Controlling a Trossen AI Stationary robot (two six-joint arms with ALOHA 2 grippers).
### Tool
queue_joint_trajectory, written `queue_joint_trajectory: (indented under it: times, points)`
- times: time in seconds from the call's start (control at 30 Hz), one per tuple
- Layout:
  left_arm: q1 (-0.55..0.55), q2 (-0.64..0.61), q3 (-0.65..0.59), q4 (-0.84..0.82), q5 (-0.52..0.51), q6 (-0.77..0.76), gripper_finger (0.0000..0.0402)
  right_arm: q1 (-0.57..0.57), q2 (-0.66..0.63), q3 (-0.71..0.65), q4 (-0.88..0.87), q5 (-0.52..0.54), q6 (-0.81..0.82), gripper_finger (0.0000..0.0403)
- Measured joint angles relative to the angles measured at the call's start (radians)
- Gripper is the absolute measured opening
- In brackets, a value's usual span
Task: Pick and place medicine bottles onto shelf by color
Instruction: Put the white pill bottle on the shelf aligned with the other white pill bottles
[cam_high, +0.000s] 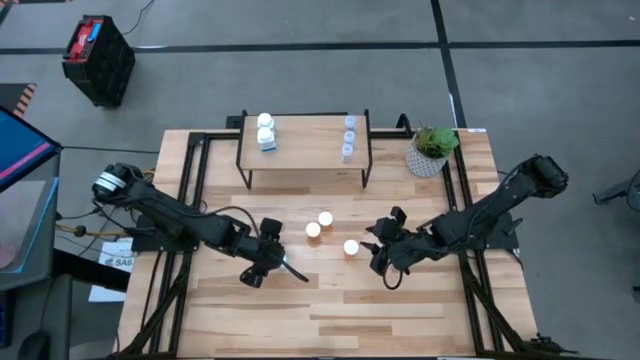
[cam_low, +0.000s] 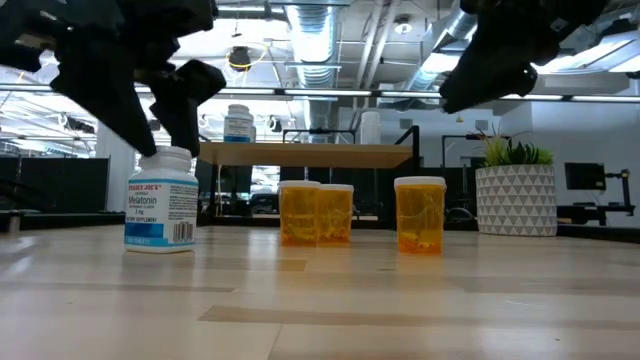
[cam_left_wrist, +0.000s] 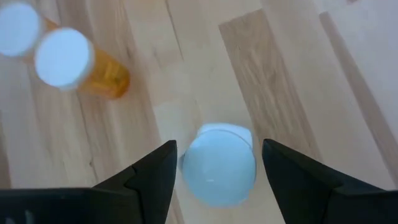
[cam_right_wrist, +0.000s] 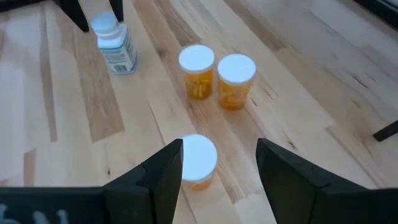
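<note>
Standing on the table (cam_high: 400, 310) in front of the shelf (cam_high: 305, 140) are four bottles that are not yet placed. One white bottle with a blue label (cam_low: 161, 212) is sitting at the left, upright, and the left gripper (cam_left_wrist: 216, 168) is hanging directly over its white cap, fingers (cam_left_wrist: 152, 177) spread to either side and not touching it. In the low view the dark fingers are reaching down to about the level of the cap. Three orange bottles are standing upright nearby: two (cam_right_wrist: 196, 70) (cam_right_wrist: 236, 73) are just beside each other in the middle of the table, and a third (cam_right_wrist: 198, 158) is standing apart, closer to the right arm. The right gripper (cam_right_wrist: 217, 165) is hovering above that third orange bottle with its fingers apart, the cap showing between them, nothing held.

On the shelf, white bottles with blue labels (cam_high: 266, 133) are sitting at the left end, and a row of small clear bottles (cam_high: 349, 138) is sitting toward the right end. A white patterned pot with a green plant (cam_high: 431, 150) is resting on the table just to the right of the shelf. On the floor beyond the table, a black crate (cam_high: 98, 60) is holding red and blue things.
</note>
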Motion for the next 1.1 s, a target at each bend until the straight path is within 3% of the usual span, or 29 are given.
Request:
queue_joint_trajectory:
  times: [0.27,0.57,1.1]
  points:
    - [0.0,0.015,0.02,-0.018,0.003,0.0,0.0224,0.0,-0.011,0.0,0.008,0.003,-0.005,0.0223]
    - [0.002,0.017,0.008,-0.03,0.075,-0.017,0.0224,0.0,-0.011,0.0,0.008,0.003,-0.001,0.0224]
    - [0.002,0.115,0.007,0.009,0.132,-0.018,0.0224,0.002,-0.011,0.0,0.009,0.002,0.0,0.0224]
